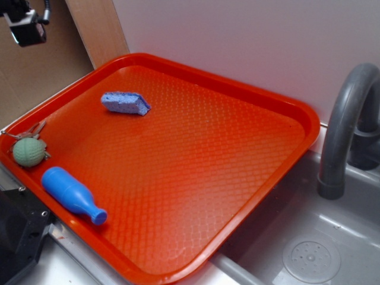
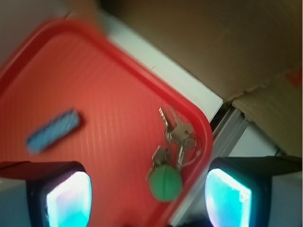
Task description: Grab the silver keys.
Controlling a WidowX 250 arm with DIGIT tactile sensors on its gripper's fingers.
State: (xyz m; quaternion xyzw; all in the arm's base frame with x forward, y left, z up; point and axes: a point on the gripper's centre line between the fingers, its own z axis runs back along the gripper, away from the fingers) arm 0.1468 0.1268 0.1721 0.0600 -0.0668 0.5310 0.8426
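Observation:
The silver keys (image 2: 177,134) lie on a thin wire ring in the corner of the red tray (image 2: 94,75), with a pale green ball (image 2: 165,183) attached to them. In the exterior view the silver keys (image 1: 31,131) peek out behind the green ball (image 1: 28,152) at the tray's left edge (image 1: 71,89). My gripper (image 2: 147,201) hangs high above the tray, open, with nothing between its fingers (image 2: 68,198). The ball sits between the fingertips in the wrist view but far below them. Only part of the arm (image 1: 27,27) shows at the exterior view's top left.
A blue sponge (image 1: 125,103) lies near the tray's back. A blue bottle (image 1: 72,193) lies on its side close to the ball. A grey faucet (image 1: 347,127) and sink basin (image 1: 309,249) stand to the right. Brown cardboard (image 2: 213,47) lies beyond the tray's edge.

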